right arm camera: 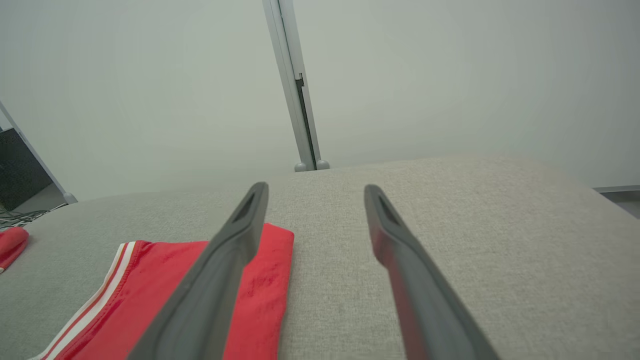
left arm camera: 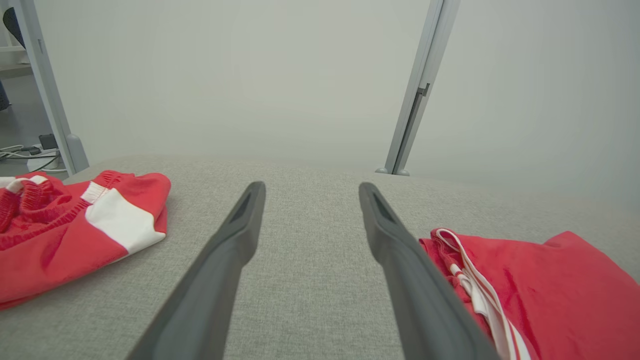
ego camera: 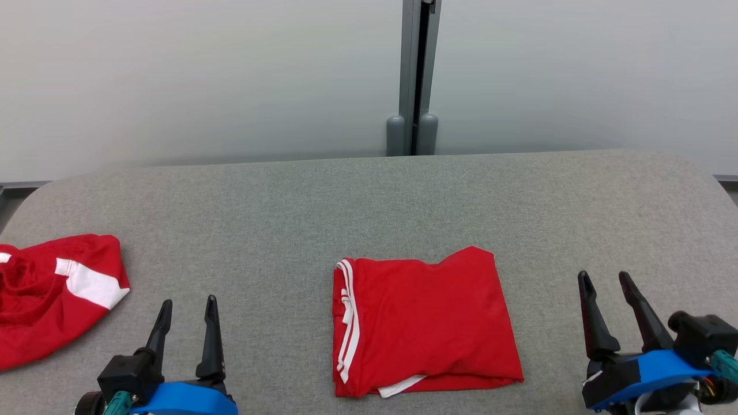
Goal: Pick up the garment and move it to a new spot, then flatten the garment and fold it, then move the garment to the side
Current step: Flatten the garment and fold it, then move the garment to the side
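A red garment [ego camera: 426,323] with white side stripes lies folded into a neat rectangle at the front centre of the grey fabric table [ego camera: 369,202]. It also shows in the left wrist view [left arm camera: 550,290] and the right wrist view [right arm camera: 150,295]. A second red garment [ego camera: 52,294] with a white patch lies crumpled at the table's left edge [left arm camera: 60,240] [right arm camera: 10,245]. My left gripper [ego camera: 189,301] [left arm camera: 310,186] hovers open between the two garments, holding nothing. Right of the folded piece, my right gripper [ego camera: 604,274] [right arm camera: 315,186] is open and empty too.
A pale wall runs close behind the table, with a grey vertical post [ego camera: 418,75] at its middle. Bare table stretches behind the folded garment and to its right. Cables [left arm camera: 25,150] lie on the floor beyond the table's left end.
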### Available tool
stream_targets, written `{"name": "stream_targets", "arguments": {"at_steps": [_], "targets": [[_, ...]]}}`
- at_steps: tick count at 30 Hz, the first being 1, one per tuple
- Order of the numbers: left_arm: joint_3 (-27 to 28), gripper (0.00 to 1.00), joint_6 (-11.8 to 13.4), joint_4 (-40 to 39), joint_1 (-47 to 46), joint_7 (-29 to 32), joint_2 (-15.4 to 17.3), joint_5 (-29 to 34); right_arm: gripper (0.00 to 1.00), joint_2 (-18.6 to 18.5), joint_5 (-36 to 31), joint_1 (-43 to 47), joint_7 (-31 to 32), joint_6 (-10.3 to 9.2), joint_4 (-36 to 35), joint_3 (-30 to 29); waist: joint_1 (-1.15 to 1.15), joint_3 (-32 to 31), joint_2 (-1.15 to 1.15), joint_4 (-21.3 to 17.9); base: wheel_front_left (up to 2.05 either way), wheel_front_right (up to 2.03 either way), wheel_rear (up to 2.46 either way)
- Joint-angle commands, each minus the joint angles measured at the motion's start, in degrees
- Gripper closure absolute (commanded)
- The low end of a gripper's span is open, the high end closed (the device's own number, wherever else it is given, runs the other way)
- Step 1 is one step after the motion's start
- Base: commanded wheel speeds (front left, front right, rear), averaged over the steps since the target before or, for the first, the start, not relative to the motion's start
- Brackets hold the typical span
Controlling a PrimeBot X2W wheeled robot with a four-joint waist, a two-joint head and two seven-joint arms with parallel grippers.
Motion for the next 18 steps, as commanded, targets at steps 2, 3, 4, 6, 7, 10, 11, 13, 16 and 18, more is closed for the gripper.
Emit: {"name": "stream_targets", "arguments": {"at_steps": [2,3,4,6,7,10,11,13,16,18], "targets": [[-0.07,0.0,0.01,0.36,0.38,-0.26,0.17,0.53,0.0,0.29,-0.45,1.49,0.51,0.03,-0.84,-0.4,0.01,-0.27,0.0,-0.04,0.0,0.0,0.0],[-0.08,0.0,0.0,0.63,0.33,-0.26,0.31,0.41,0.0,0.46,-0.55,1.92,0.8,0.03,-1.14,-0.58,0.01,-0.38,0.0,-0.07,0.0,0.0,0.0],[-0.07,0.0,0.01,0.91,0.32,-0.22,0.42,0.29,0.0,0.61,-0.62,2.22,1.11,0.03,-1.33,-0.67,0.01,-0.48,0.0,-0.13,0.0,0.0,0.0],[-0.16,0.0,0.17,1.32,0.37,0.18,0.44,0.07,0.0,0.87,-0.5,2.62,1.59,0.03,-1.69,-0.83,0.01,-0.64,0.0,-0.29,0.0,0.0,0.0],[-0.18,0.0,0.25,1.48,0.44,0.35,0.46,0.01,0.0,0.98,-0.5,2.84,1.9,0.03,-1.78,-0.85,0.01,-0.68,0.0,-0.36,0.0,0.0,0.0],[-0.31,0.0,0.57,1.61,0.72,0.73,0.48,-0.23,0.0,1.15,-0.62,3.15,2.44,0.03,-2.14,-0.87,0.01,-0.64,0.0,-0.49,0.0,0.0,0.0],[-0.34,0.0,0.67,1.62,0.76,0.87,0.51,-0.36,0.0,1.2,-0.64,3.21,2.46,0.03,-2.33,-0.89,0.01,-0.58,0.0,-0.51,0.0,0.0,0.0],[-0.36,0.0,0.76,1.64,0.86,1.15,0.56,-0.61,0.0,1.28,-0.79,3.35,2.71,0.03,-2.59,-0.97,0.01,-0.48,0.0,-0.53,0.0,0.0,0.0],[-0.46,0.0,0.86,1.5,0.83,1.29,0.66,-0.69,0.0,1.34,-0.92,3.51,2.86,0.03,-3.02,-1.2,0.01,-0.29,0.0,-0.48,0.0,0.0,0.0],[-0.56,0.0,0.98,1.37,0.77,1.44,0.74,-0.79,0.0,1.4,-1.05,3.57,2.85,0.03,-3.05,-1.25,0.01,-0.16,0.0,-0.38,0.0,0.0,0.0]]}}
